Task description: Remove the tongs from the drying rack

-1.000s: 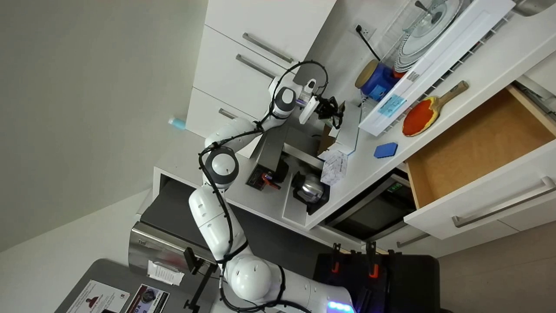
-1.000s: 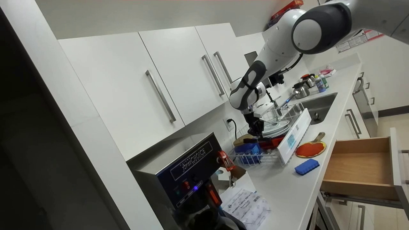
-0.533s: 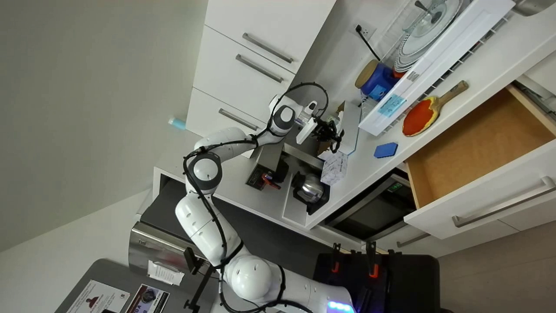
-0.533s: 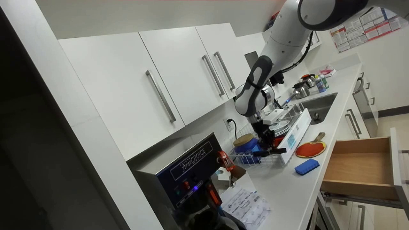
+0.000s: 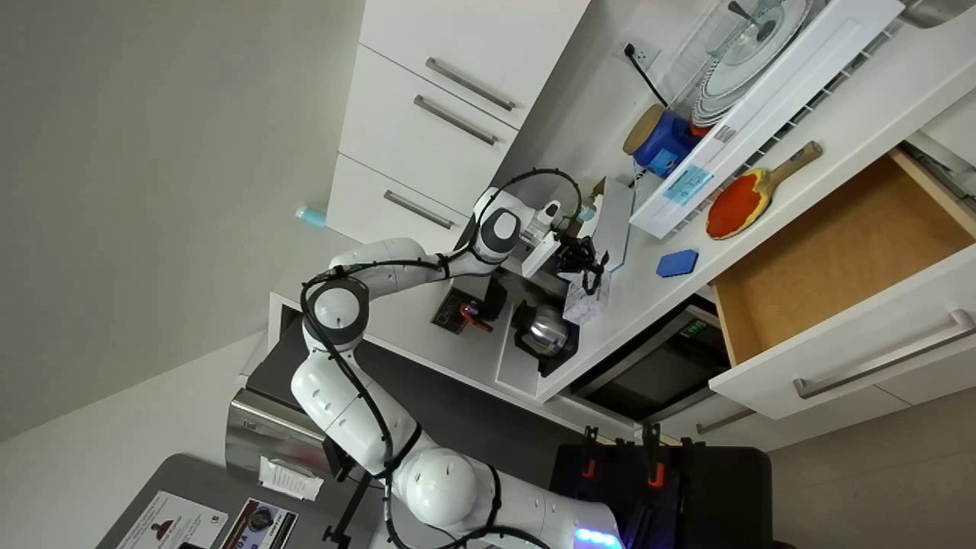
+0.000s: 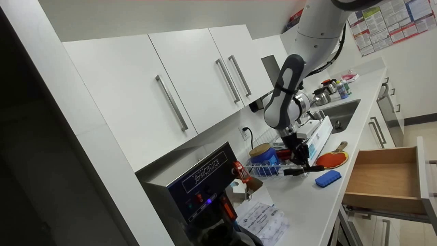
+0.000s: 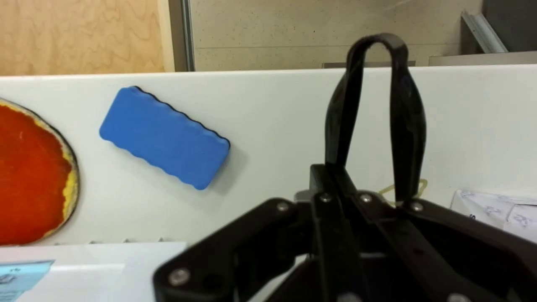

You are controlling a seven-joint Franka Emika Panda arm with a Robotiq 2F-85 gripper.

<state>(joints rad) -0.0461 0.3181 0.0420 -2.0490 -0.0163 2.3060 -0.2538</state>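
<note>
From your gripper (image 7: 338,175) in the wrist view, the tongs (image 7: 409,130) reach toward twelve o'clock; the block (image 7: 165,136) lies at ten with the paddle (image 7: 31,176) beyond, the drawer (image 7: 84,37) at ten, the drying rack (image 7: 121,281) at eight, the packet (image 7: 486,205) at three.

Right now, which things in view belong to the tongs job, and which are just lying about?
Part of the job:
black tongs, held by one arm
gripper, shut on the black tongs
drying rack

Just lying about:
blue block
red-faced paddle
blue jar with a brown lid
printed packet
</note>
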